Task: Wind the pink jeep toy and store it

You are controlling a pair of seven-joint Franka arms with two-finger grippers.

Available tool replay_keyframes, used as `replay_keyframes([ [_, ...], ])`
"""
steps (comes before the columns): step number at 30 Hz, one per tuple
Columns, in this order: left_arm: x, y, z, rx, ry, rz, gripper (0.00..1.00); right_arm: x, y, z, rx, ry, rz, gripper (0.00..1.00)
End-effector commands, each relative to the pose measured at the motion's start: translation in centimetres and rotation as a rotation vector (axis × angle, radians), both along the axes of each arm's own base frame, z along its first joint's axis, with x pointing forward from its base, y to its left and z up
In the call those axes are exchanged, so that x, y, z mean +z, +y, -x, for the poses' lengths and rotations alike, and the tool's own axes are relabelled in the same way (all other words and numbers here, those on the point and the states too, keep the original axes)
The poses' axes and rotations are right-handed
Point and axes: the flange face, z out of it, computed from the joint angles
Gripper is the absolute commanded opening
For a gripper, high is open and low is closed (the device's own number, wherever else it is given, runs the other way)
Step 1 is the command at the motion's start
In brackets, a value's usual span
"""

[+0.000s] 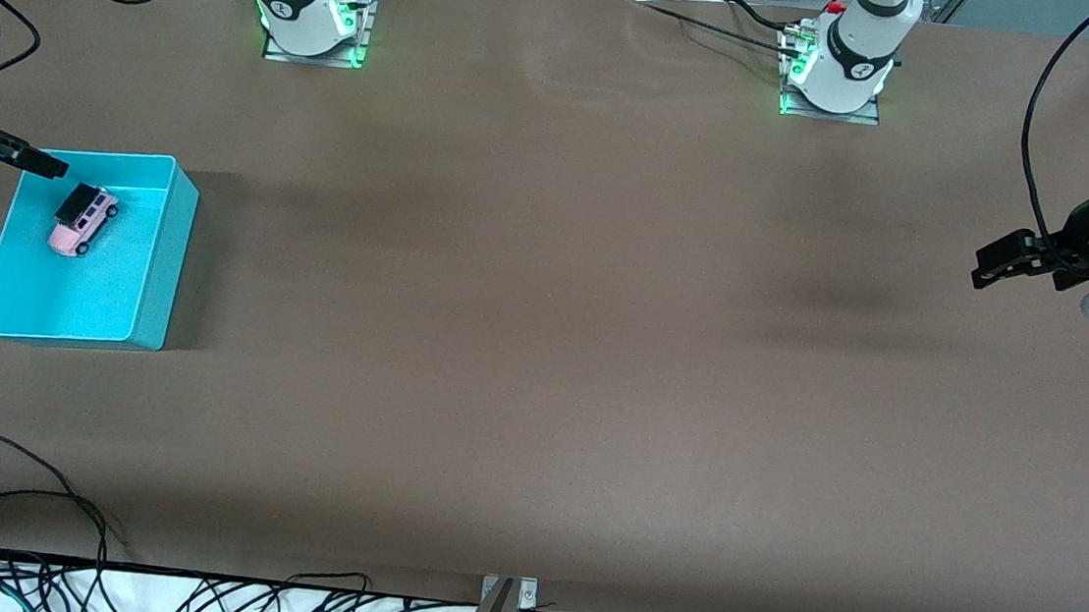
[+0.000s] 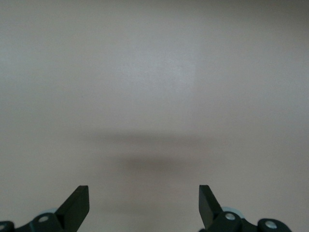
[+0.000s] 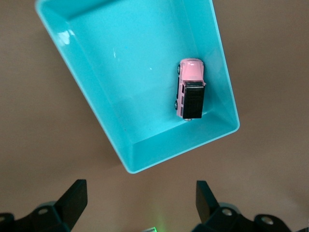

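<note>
We are looking at the pink jeep toy [image 1: 83,220], and it is sitting inside the turquoise bin [image 1: 163,253], on the bin's floor, close to the wall that is farthest from the front camera. The bin is resting on the brown table [image 1: 541,345] at the right arm's end.

The right gripper [image 1: 49,166] is hanging high above the bin, with the jeep well below it and down inside. In the right wrist view its two fingers [image 3: 72,200] are standing wide apart with nothing between them. The jeep [image 3: 190,89] is lying with its long side running along the bin's long wall, black roof end nearer the gripper, pink nose pointing away.

The left gripper [image 1: 997,262] is waiting over the table at the left arm's end, well apart from the bin. Its fingers [image 2: 77,205] are wide apart too, and it is seeing only bare table. So the right arm is much the nearer one.

We judge the storing is done. We cannot tell if the toy is wound. Most of the right arm is cut off at the picture's edge.
</note>
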Motion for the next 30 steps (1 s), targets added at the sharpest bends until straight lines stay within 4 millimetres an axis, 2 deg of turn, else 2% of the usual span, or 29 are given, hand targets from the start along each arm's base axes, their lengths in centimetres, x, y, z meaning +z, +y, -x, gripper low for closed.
replay_keyframes([
  [1, 0.1, 0.2, 0.2, -0.021, -0.009, 0.003, 1.00, 3.7, 3.5, -3.3, 0.022, -0.033, -0.039, 1.00],
  [7, 0.1, 0.2, 0.2, -0.021, -0.009, 0.003, 1.00, 7.5, 7.0, -4.1, 0.063, -0.116, -0.132, 1.00],
  [11, 0.1, 0.2, 0.2, -0.021, -0.009, 0.003, 1.00, 9.0, 11.0, -4.1, 0.116, -0.148, -0.148, 1.00],
  [13, 0.1, 0.2, 0.2, -0.021, -0.009, 0.004, 1.00, 9.4, 12.0, -3.6, 0.128, -0.146, -0.149, 1.00],
  [20, 0.1, 0.2, 0.2, -0.021, -0.009, 0.004, 1.00, 11.8, 13.0, -1.3, 0.141, -0.212, -0.136, 1.00],
  [25, 0.1, 0.2, 0.2, -0.021, -0.009, 0.003, 1.00, 12.2, 14.3, -1.6, 0.175, -0.236, -0.140, 1.00],
  [30, 0.2, 0.2, 0.2, -0.021, -0.011, 0.004, 1.00, 11.7, 15.6, -1.4, 0.243, -0.232, -0.147, 1.00],
])
